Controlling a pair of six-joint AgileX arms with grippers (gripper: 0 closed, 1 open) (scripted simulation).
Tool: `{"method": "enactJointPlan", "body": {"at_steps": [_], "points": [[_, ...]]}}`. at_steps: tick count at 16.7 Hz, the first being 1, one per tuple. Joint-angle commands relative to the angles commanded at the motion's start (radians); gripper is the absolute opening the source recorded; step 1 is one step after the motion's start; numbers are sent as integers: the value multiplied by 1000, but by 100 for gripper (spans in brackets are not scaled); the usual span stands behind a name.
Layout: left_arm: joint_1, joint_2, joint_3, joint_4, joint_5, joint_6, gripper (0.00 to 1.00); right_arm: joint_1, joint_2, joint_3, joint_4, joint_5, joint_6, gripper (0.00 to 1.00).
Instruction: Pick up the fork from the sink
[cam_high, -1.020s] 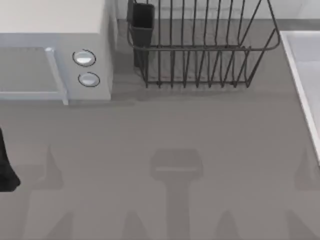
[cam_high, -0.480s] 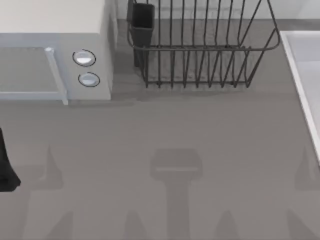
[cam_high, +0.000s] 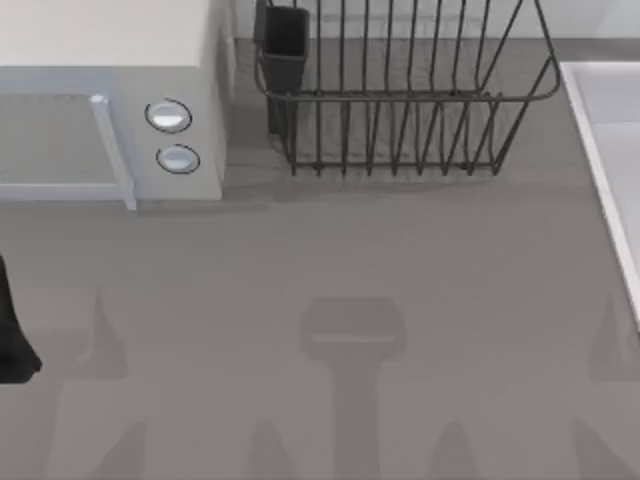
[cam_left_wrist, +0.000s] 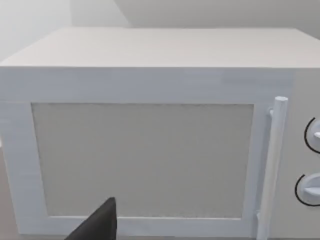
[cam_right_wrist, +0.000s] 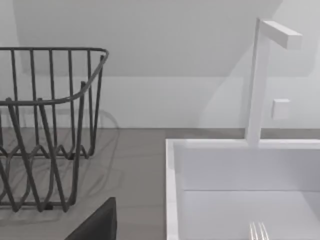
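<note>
The left arm (cam_high: 12, 335) sat parked at the left edge of the table (cam_high: 330, 260); only a dark sliver of it was in the top view, and whether its pincer was open or closed cannot be told. Straight ahead of that arm's wrist stood the white microwave (cam_left_wrist: 145, 150), door shut, its upright handle (cam_left_wrist: 274, 160) and two round knobs (cam_left_wrist: 312, 136) off to one side.

One dark fingertip (cam_right_wrist: 97, 222) of the right pincer edged into the right wrist view; how far that pincer stood open cannot be told, and nothing could be seen in its hold. Ahead of it lay the sink (cam_right_wrist: 172, 185), pale and straight-rimmed, with a white tap (cam_right_wrist: 260, 80) rising from its far rim. The fork (cam_right_wrist: 258, 231) lay inside the basin, just its tines peeking in, close in front of the pincer and apart from it. The dark wire dish rack (cam_right_wrist: 50, 125) stood beside the sink, on the table, with a dark cup (cam_high: 285, 45) at its corner nearest the microwave.
</note>
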Motion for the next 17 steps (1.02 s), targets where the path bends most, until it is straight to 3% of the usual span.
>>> {"method": "enactJointPlan", "body": {"at_steps": [9, 17], "points": [[0, 0, 0, 0, 0, 0, 100, -4, 58, 51, -31, -1, -6, 100], [0, 0, 0, 0, 0, 0, 100, -46, 585, 522, -312, -3, -56, 100]]}}
